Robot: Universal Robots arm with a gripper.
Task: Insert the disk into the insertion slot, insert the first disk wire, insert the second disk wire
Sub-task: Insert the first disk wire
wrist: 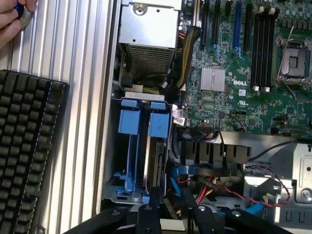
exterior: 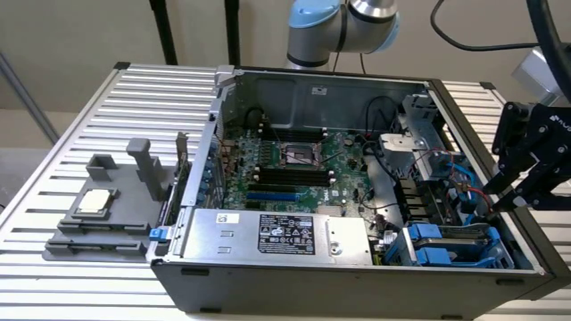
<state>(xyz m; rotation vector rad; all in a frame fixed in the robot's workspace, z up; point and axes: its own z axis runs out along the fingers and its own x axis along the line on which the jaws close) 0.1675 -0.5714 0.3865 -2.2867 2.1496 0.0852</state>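
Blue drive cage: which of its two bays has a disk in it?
The bay nearer the motherboard, motherboard: the disk shows edge-on inside it. The bay by the case wall, case wall, looks empty.

A hand (wrist: 10, 17) is cut off at the wrist view's corner, and the keyboard (wrist: 29, 156) runs off its edge. The disk (wrist: 157, 161) sits edge-on in the slot (wrist: 127, 146), its label hidden. The print on the power supply's label (exterior: 285, 234) is too small to read.
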